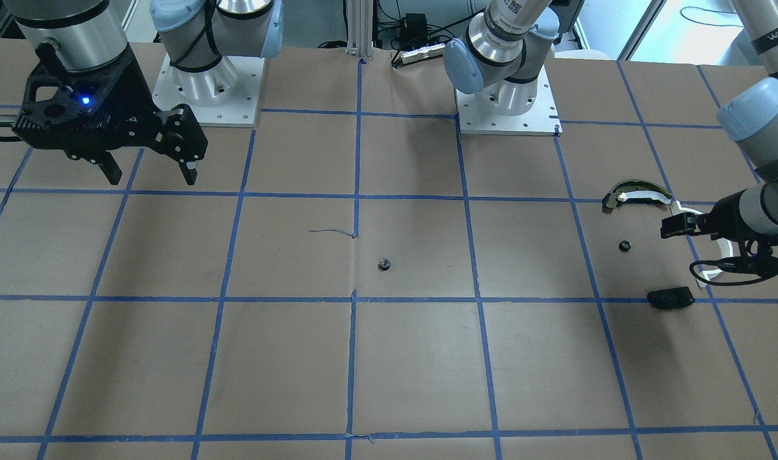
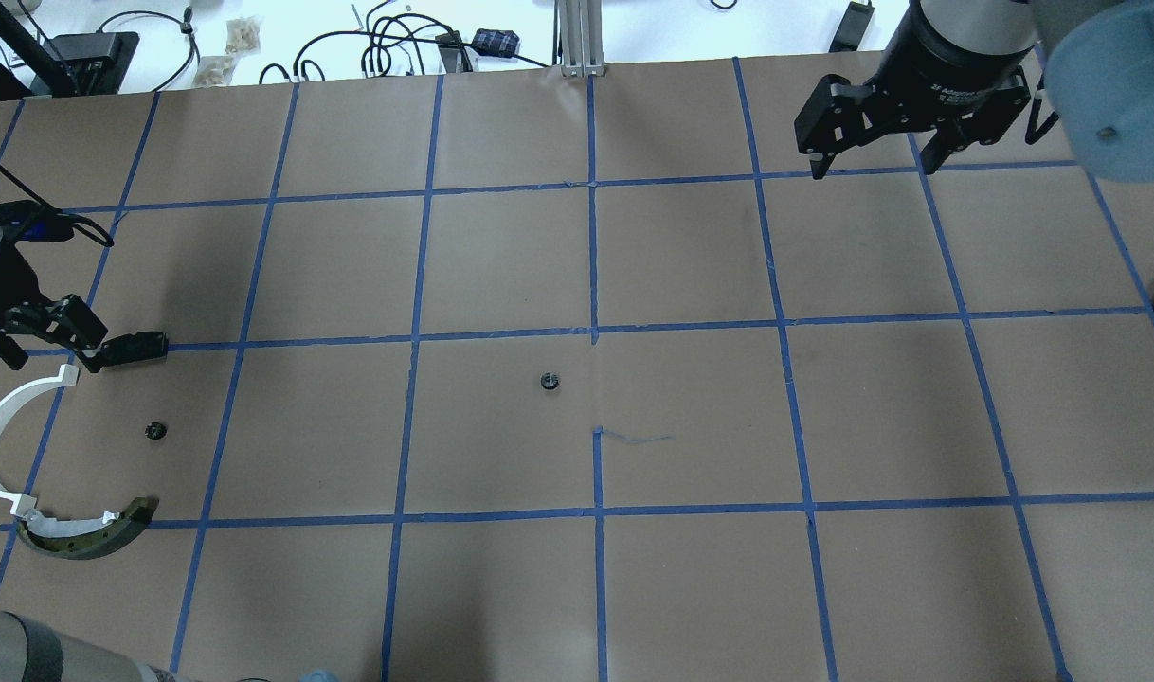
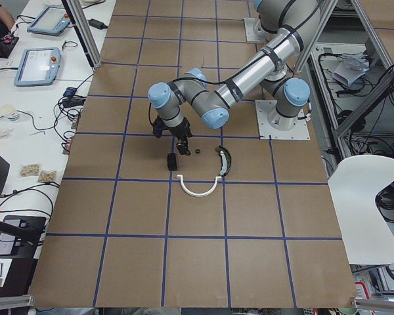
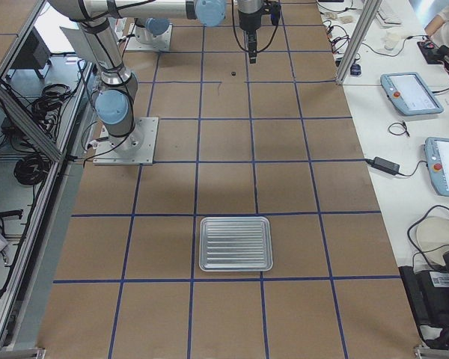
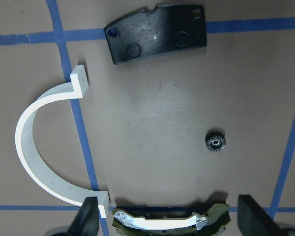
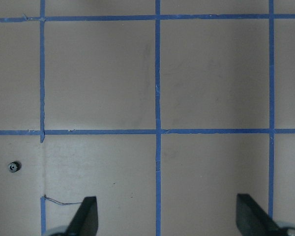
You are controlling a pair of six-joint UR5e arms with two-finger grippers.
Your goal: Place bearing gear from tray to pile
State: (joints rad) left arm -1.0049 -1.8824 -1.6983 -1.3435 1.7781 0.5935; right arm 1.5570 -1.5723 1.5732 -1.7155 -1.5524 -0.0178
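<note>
While both grippers are hanging above the table (image 2: 691, 256) with nothing in them, the left gripper (image 5: 166, 199) is holding its fingers (image 5: 88, 219) wide apart over the pile, and the right gripper (image 2: 873, 169) is likewise spreading its fingers over bare paper. In the left wrist view the pile gear (image 5: 215, 142) is lying flat ahead of the fingertips, nearer the finger at that view's right, its bore facing up; being round, it is showing no long axis. Open paper is surrounding it on every side. The olive shoe (image 5: 169, 221) is stretching from finger to finger just below the tips, the black plate (image 5: 156, 33) is lying farther ahead with its long side parallel to that line, and the white arc (image 5: 29, 147) is curving open toward the gear, one end just beside the finger at that view's left. A stray gear (image 2: 549, 381) is resting flat mid-table, outside the right gripper's finger at the right wrist view's left, with a loose tape curl (image 2: 634, 438) near it and free room all round. The tray (image 4: 236, 244) is sitting well apart from both grippers.
</note>
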